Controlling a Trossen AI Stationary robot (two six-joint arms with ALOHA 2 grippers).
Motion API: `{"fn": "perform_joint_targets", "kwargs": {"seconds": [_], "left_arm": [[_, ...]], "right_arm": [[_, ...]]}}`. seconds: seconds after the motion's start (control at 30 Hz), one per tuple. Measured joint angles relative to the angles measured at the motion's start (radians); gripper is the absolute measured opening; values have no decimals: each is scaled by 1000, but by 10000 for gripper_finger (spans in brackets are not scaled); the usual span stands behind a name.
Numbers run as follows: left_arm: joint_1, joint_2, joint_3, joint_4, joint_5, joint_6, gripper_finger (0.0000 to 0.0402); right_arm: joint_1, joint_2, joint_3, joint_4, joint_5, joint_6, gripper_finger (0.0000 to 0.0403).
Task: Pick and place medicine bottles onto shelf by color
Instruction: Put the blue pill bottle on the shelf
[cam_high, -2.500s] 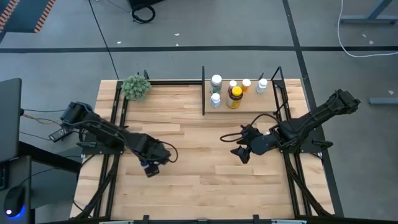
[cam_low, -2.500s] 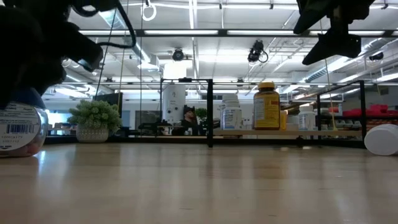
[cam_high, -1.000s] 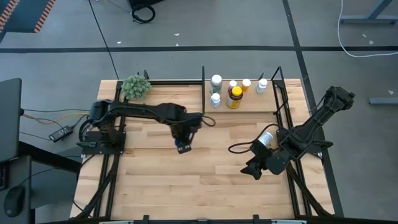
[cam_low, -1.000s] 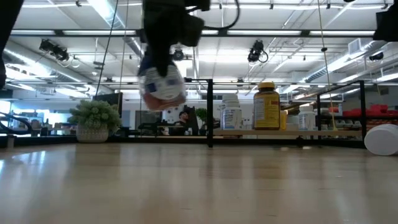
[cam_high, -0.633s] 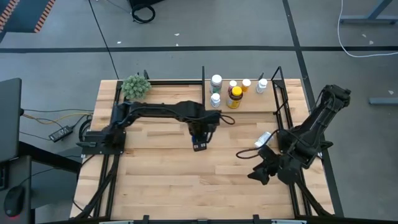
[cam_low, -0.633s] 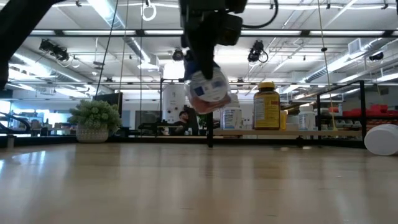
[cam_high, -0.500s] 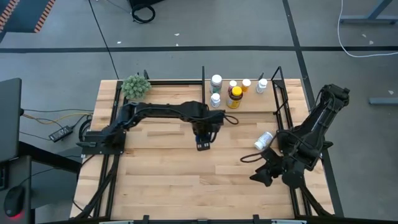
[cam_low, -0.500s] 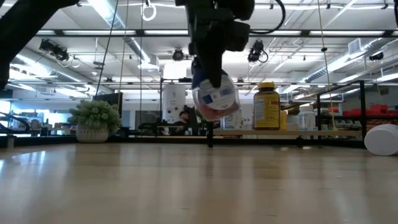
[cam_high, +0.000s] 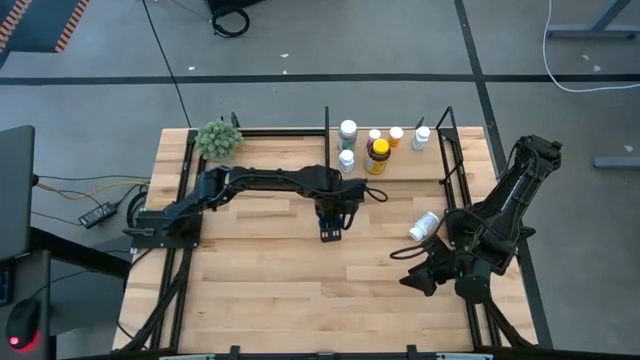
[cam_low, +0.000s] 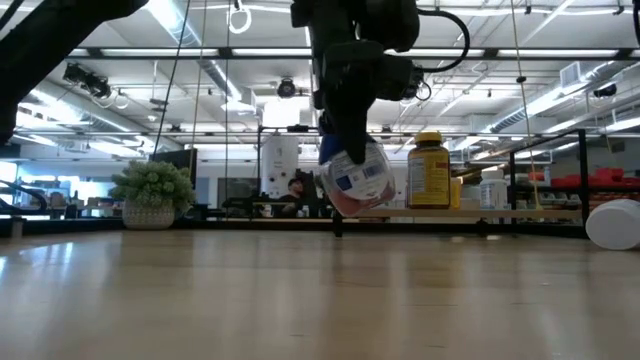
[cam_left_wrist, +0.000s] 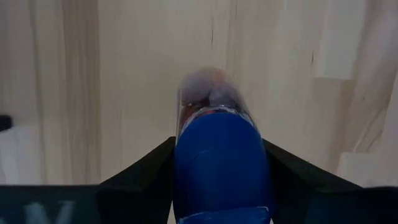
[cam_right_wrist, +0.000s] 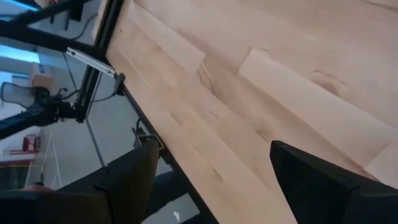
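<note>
A blue-lidded bottle (cam_left_wrist: 217, 162) is pinched by the left gripper (cam_high: 330, 228) above the tabletop, near the shelf (cam_high: 400, 168). It should be carried level and set upright. The right gripper (cam_high: 418, 280), fingers spread, waits aside.

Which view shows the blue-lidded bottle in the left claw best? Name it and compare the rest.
The low view: the blue-lidded bottle hangs tilted, above the table, label visible. The left wrist view shows its lid between the left claw fingers. The high view shows just a blue speck; the right wrist view shows none of it.
</note>
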Motion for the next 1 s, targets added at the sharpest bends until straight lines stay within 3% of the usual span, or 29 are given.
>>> {"fn": "perform_joint_targets", "kwargs": {"seconds": [1.0], "left_arm": [[4, 14, 0, -19, 0, 134, 208]], "right_arm": [[-80, 0, 0, 37, 24, 45, 317]]}}
